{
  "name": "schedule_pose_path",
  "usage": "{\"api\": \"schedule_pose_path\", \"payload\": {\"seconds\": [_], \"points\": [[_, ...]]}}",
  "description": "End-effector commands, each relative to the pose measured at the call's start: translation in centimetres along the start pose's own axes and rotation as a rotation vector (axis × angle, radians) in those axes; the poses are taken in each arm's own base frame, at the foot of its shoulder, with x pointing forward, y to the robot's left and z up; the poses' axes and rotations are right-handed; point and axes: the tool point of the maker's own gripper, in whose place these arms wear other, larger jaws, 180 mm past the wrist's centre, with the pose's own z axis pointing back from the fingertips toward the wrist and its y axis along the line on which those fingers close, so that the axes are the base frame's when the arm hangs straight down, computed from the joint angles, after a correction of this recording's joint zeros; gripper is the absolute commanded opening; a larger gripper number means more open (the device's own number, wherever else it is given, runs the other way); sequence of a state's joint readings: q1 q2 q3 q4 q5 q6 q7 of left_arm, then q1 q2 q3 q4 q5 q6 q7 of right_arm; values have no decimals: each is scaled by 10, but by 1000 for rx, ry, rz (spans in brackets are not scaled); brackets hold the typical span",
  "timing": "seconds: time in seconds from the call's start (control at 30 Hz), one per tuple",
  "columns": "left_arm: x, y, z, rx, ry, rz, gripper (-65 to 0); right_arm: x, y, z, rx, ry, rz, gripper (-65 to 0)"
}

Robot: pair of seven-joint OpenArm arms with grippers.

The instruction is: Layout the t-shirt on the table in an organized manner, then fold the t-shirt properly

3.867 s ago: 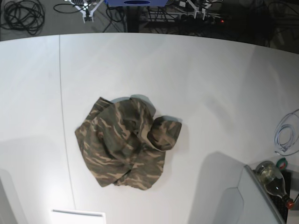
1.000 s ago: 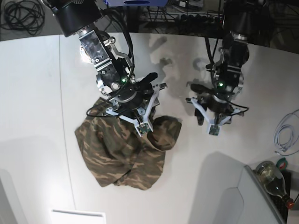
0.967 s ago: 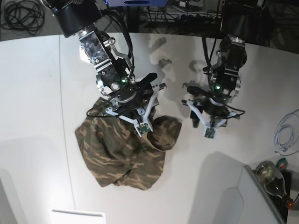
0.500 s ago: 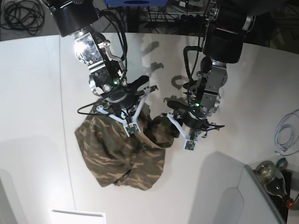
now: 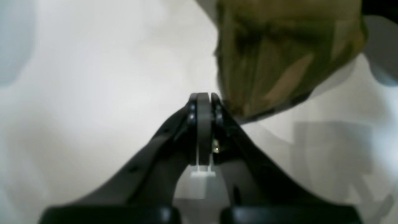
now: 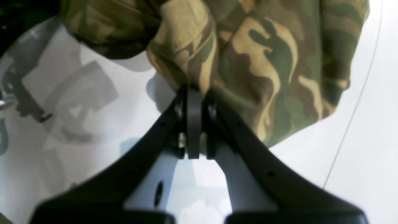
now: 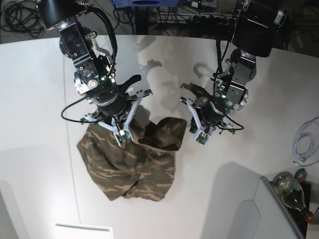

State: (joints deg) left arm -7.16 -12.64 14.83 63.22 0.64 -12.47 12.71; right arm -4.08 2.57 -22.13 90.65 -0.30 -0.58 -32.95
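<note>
1. the t-shirt (image 7: pixel 132 162) is lying bunched up in a heap near the middle of the white table (image 7: pixel 40 99).
2. the right gripper (image 6: pixel 192 93) is pinching a fold of the camo cloth, with its jaws pressed tight on it.
3. the left gripper (image 5: pixel 203 99) is sitting with its jaws squeezed together just beside the shirt's edge; no cloth is between them.
4. a thin dark line (image 6: pixel 351 109) is running across the table beside the shirt.
</note>
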Motion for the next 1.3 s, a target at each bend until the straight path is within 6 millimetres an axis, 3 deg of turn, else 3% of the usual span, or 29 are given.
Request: {"api": "schedule_pose_path", "payload": {"seconds": [0.0,0.23,0.47,0.57,0.63,0.8,1.07,1.27], "points": [[24,12,4,20,-74,-16,-650,16,-5,5,-8,-56,7,-647],[27,16,38,26,-122,-96,-650,-4,-10,18,-14,-35,27,-647],[30,8,40,16,-132,-130,-650,-4,-11,17,-17,-34,30,-647],[25,7,40,30,-111,-225,-461,-4,-11,17,-17,-34,30,-647],[31,-2,40,16,-143,-296,-393,-4,-12,17,-18,-33,32,-647],[46,-22,41,-33,-256,-364,-385,-4,-12,17,-18,-33,32,-648],[79,-9,30,-6,-344,-368,-385,-5,-12,17,-19,-30,33,-648],[91,-1,21,9,-349,-354,-383,-12,-12,17,-19,8,31,-648]]}}
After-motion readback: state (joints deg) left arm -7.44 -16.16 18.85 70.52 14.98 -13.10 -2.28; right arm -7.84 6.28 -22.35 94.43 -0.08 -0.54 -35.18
